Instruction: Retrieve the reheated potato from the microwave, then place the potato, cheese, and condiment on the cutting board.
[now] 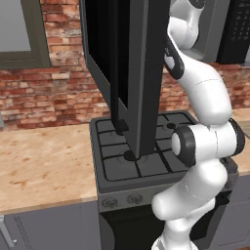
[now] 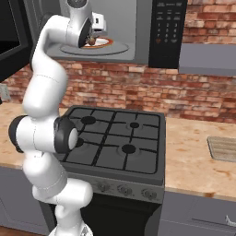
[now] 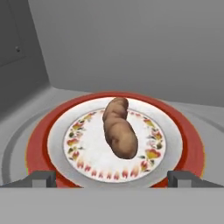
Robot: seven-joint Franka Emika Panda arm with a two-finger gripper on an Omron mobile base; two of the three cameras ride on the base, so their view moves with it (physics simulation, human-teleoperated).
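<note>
- Potato (image 3: 120,128) sits on plate (image 3: 173,135) inside microwave (image 2: 138,32), door open.
- Gripper (image 3: 112,178) wide open w/ nothing held, just in front of potato.
- Not grabbed yet; cheese, bottle & board steps left too.

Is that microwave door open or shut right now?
Open: the door is swung out, the gripper faces the potato inside the microwave.

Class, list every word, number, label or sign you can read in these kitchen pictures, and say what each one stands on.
Nothing can be read.
The microwave keypad: small white marks, too small to read.
The stove knobs: no readable marks.
The plate under the potato: a flower pattern, no writing.
</note>
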